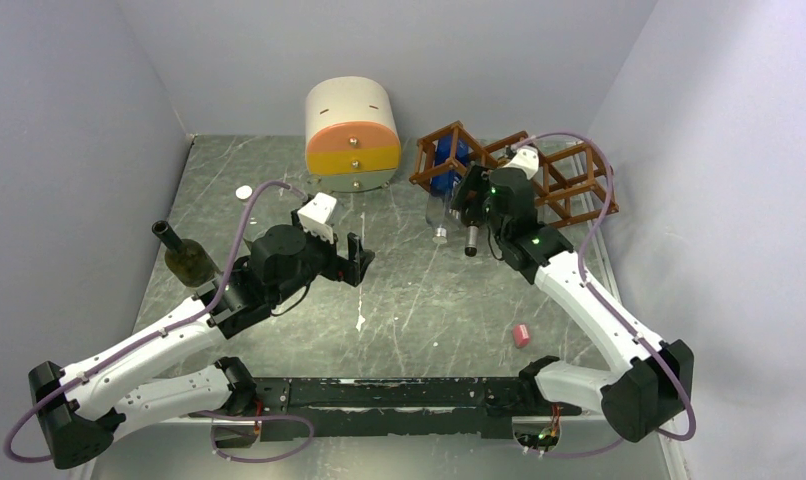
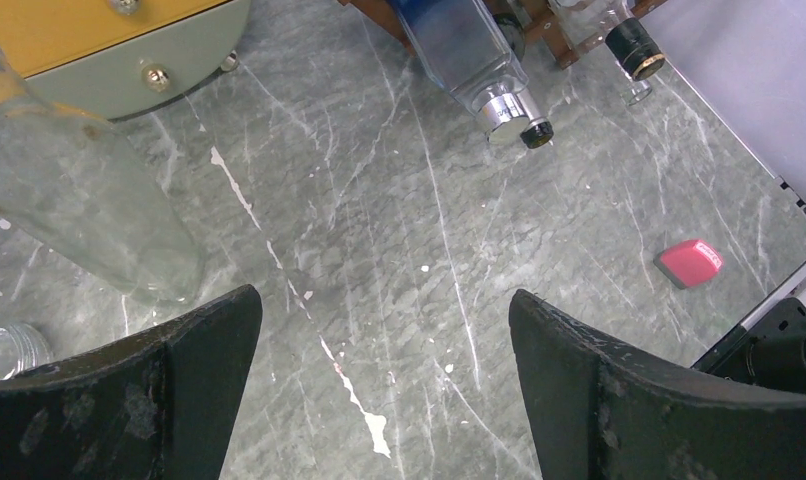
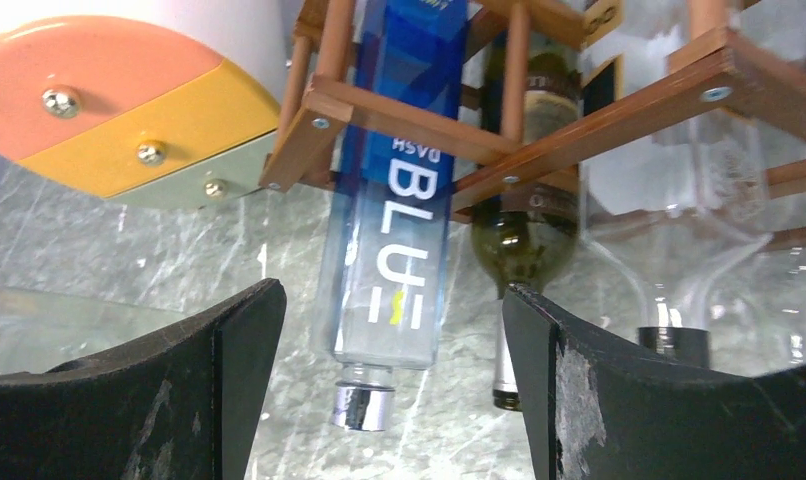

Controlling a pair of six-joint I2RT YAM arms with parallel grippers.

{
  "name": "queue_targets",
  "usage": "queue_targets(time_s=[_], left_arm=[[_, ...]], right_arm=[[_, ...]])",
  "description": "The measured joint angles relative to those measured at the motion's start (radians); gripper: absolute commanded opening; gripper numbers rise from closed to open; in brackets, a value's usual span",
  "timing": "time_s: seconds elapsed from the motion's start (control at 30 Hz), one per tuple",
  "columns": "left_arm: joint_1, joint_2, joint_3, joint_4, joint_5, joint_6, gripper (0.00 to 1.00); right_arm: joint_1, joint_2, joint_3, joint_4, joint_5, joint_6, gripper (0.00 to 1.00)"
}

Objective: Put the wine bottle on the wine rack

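Right wrist: right gripper (image 3: pixel 391 300) is spread wide and empty, squared up just short of the wine rack (image 3: pixel 619 115) in the far right corner. The green wine bottle (image 3: pixel 524 250) lies in a cell with its neck toward the near edge, the bars cradling the body so it shouldn't roll; I read it as placed. A blue bottle (image 3: pixel 394 200) and a clear bottle (image 3: pixel 719 200) flank it. Left gripper (image 2: pixel 384 310) is also spread, holding nothing, nearer the left edge. A second dark bottle (image 1: pixel 186 262) stands by the left edge. Bottle bases are hidden behind the lattice, so I can't judge seating depth; the rack top is cropped
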Motion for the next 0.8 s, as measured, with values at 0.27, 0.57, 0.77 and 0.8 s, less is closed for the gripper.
queue_targets(time_s=[0.27, 0.57, 0.77, 0.8], left_arm=[[0.0, -0.001, 0.0, -0.002, -0.002, -0.001, 0.98], [0.0, 0.003, 0.002, -0.002, -0.001, -0.001, 0.98], [0.0, 0.026, 0.015, -0.003, -0.001, -0.001, 0.98], [0.0, 0.028, 0.015, -0.004, -0.001, -0.001, 0.98]], right_arm=[[-0.079, -0.037, 0.069, -0.092, 0.104, -0.074, 0.84], [-0.261, -0.003, 0.089, -0.106, 0.103, -0.152, 0.74], [-0.327, 0.159, 0.18, -0.098, 0.013, -0.226, 0.64], [-0.33, 0.185, 0.193, -0.098, -0.003, -0.239, 0.62]])
